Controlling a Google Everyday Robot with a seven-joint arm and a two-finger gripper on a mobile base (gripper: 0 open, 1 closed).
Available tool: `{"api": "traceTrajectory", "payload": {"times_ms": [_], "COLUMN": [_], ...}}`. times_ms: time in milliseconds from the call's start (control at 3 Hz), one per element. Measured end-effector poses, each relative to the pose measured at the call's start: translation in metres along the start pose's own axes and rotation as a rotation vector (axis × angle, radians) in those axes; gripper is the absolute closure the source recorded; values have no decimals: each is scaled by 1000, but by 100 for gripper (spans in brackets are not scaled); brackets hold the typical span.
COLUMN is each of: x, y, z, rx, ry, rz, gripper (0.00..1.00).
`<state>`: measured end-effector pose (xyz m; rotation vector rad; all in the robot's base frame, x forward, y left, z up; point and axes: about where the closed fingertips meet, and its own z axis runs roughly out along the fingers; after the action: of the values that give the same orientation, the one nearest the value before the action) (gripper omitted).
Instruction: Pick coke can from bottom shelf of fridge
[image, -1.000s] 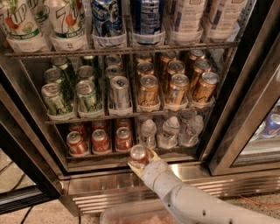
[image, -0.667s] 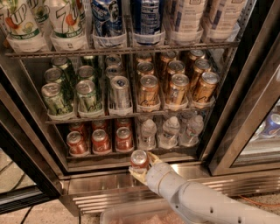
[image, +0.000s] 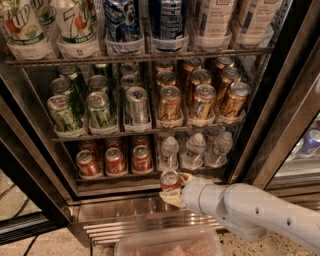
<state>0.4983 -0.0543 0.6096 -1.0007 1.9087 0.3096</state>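
Fridge interior, viewed through the open door. At left, the black frame is seen, with green cans ranked on the middle rack in clear plastic lane trays. Below them, on the bottom shelf, a dark wire rack, three red cans with dull silver tops are left standing in their lanes.

Just right of these, and in front of the shelf's front edge, the coke can is held upright over the ribbed stainless-steel base; its round silver lid and glossy red cylindrical wall are visible. The gripper is closed around this can, with yellowish pads pressed to its lower side.

The grasp is therefore judged complete and the can appears to be clear of the rack; only carrying it away from the cabinet is judged to remain.

Further right, small clear water bottles with ridged, translucent bodies are seen on the same shelf, and gold-orange cans above them. At far right, the smooth, rounded white arm is extended from the lower corner. A translucent plastic tub is partly shown at the bottom edge.
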Motion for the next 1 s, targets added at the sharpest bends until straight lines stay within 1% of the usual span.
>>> {"api": "traceTrajectory", "payload": {"times_ms": [333, 667, 1000], "x": [7, 8, 6], "y": [-4, 11, 32], "z": [-9, -14, -17], "rx": [-104, -242, -365], "ry": [32, 42, 40], "rz": [-10, -16, -22], "gripper": [100, 100, 100]}}
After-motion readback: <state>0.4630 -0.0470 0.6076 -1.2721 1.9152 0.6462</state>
